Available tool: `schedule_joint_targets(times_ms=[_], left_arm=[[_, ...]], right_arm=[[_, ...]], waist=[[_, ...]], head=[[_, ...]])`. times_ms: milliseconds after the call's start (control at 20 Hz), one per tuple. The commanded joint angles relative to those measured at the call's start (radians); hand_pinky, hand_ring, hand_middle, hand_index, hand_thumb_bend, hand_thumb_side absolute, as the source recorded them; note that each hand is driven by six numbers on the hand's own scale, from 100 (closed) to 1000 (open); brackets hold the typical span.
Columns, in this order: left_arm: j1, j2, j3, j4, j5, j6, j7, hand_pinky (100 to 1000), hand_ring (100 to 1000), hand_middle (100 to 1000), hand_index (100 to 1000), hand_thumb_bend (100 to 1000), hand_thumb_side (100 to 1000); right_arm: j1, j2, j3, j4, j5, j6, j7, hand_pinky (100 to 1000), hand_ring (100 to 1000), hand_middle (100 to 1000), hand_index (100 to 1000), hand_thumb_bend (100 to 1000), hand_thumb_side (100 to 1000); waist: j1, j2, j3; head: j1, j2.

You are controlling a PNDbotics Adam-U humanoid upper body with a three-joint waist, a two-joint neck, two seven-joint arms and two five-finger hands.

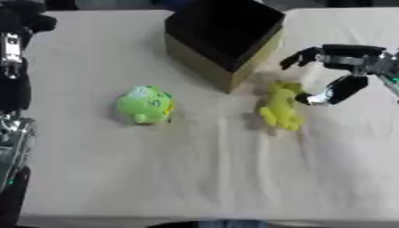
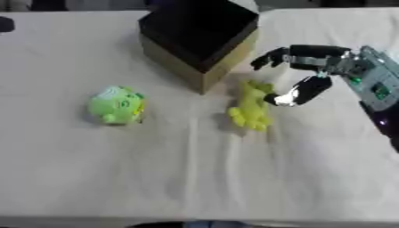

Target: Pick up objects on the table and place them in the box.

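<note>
Counter (image 1: 202,178): a surface draped in a pale cream cloth with soft lengthwise creases, filling nearly the whole field; beyond its far edge only a narrow dark strip of the room shows, too dim to make out.

Box (image 1: 224,38): open-topped, black inside with tan cardboard walls, set cornerwise at the middle of the far edge, one corner pointing toward the near edge.

Left arm (image 1: 12,89): black and silver, running along the counter's left edge; whether its hand is spread or curled cannot be told.

Right hand (image 2: 311,60): enters from the right edge, fingers and thumb spread apart and holding nothing, the thumb tip (image 2: 282,99) just beside the yellow toy; contact cannot be determined.

Green round toy (image 1: 146,104): a plush lying left of centre, well apart from the box.

Yellow toy (image 2: 251,107): a limp plush lying just in front of the box's near corner, on its right-hand side.
</note>
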Motion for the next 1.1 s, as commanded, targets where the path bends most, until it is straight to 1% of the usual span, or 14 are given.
schedule_joint_targets(times_ms=[50, 300, 650, 800, 1100], left_arm=[[-0.004, 0.026, 0.000, -0.019, -0.001, -0.001, -0.005, 701, 642, 644, 688, 100, 778], [-0.005, 0.025, -0.002, -0.019, 0.000, -0.001, -0.008, 701, 642, 644, 687, 100, 779], [-0.008, 0.022, -0.003, -0.019, 0.002, -0.002, -0.014, 701, 644, 644, 685, 100, 779], [-0.010, 0.021, -0.002, -0.019, 0.003, -0.003, -0.015, 701, 645, 645, 685, 100, 779], [-0.010, 0.021, -0.002, -0.019, 0.003, -0.003, -0.018, 701, 646, 645, 684, 100, 780]], right_arm=[[-0.016, -0.017, -0.005, -0.021, -0.010, -0.327, 0.327, 897, 946, 862, 1000, 278, 410], [-0.018, -0.001, -0.002, -0.014, -0.007, -0.327, 0.327, 897, 941, 856, 1000, 248, 435], [0.010, 0.002, -0.005, -0.020, -0.024, -0.327, 0.327, 898, 933, 846, 1000, 210, 469], [0.014, -0.001, -0.003, -0.021, -0.020, -0.327, 0.327, 899, 932, 845, 1000, 206, 478], [-0.005, -0.012, 0.023, 0.004, -0.023, -0.327, 0.327, 899, 932, 845, 1000, 217, 504]], waist=[[0.000, -0.020, 0.002], [0.002, -0.018, 0.005], [0.006, -0.008, 0.014], [0.008, -0.003, 0.015], [0.009, 0.004, 0.011]], head=[[-0.002, 0.006], [-0.007, 0.005], [-0.014, -0.003], [-0.013, -0.010], [-0.013, -0.015]])
